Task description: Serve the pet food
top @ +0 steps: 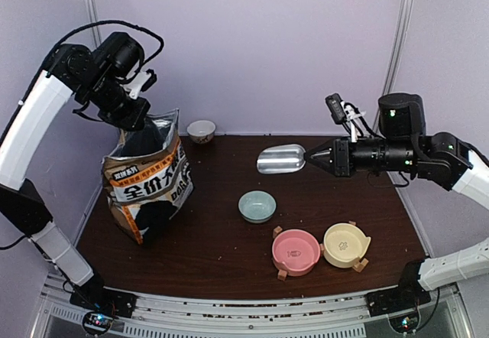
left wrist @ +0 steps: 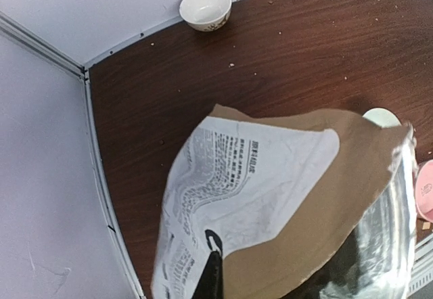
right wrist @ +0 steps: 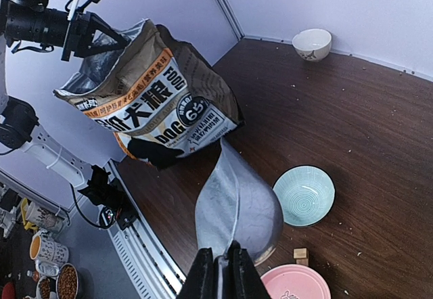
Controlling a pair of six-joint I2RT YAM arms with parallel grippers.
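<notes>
Silver scoop [top: 280, 158] sits empty, pinched by its handle in the right hand [top: 309, 155]. Meanwhile the left hand [top: 144, 118] is clamped on the bag [top: 149, 189] rim. The kibble is hidden, I'd guess inside, below that hand. Pull the mouth wide, then dip the scoop in slanted.

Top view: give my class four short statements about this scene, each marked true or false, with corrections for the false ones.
1. The left jaws are shut on the bag's top edge. True.
2. The scoop is inside the bag. False: the right jaws hold it above the table, apart from the bag.
3. The pink bowl sits left of the yellow bowl. True.
4. The white bowl stands beside the arm bases. False: it stands at the far edge.
</notes>
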